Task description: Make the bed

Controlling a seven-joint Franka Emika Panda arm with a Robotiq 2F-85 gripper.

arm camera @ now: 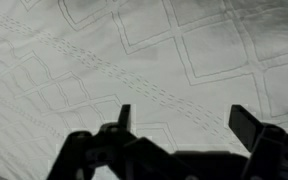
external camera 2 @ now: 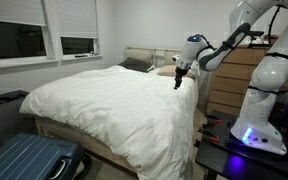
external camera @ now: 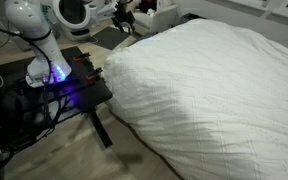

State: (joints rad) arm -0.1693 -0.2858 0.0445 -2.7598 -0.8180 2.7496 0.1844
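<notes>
The bed (external camera 2: 114, 100) is very large, with a puffy white duvet (external camera: 214, 90) that covers it in both exterior views. My gripper (external camera 2: 178, 80) hangs over the side of the bed nearest my base. In the wrist view the gripper (arm camera: 182, 120) is open and empty, its two dark fingers spread wide above white quilted fabric (arm camera: 134, 60) with stitched diamond patterns. A pillow (external camera 2: 136, 64) lies by the headboard.
A black table (external camera: 59, 95) with blue-glowing electronics carries the robot base (external camera 2: 256, 125) beside the bed. A wooden dresser (external camera 2: 224, 85) stands behind the arm. A blue suitcase (external camera 2: 29, 160) lies at the bed's foot. Windows (external camera 2: 44, 30) line the wall.
</notes>
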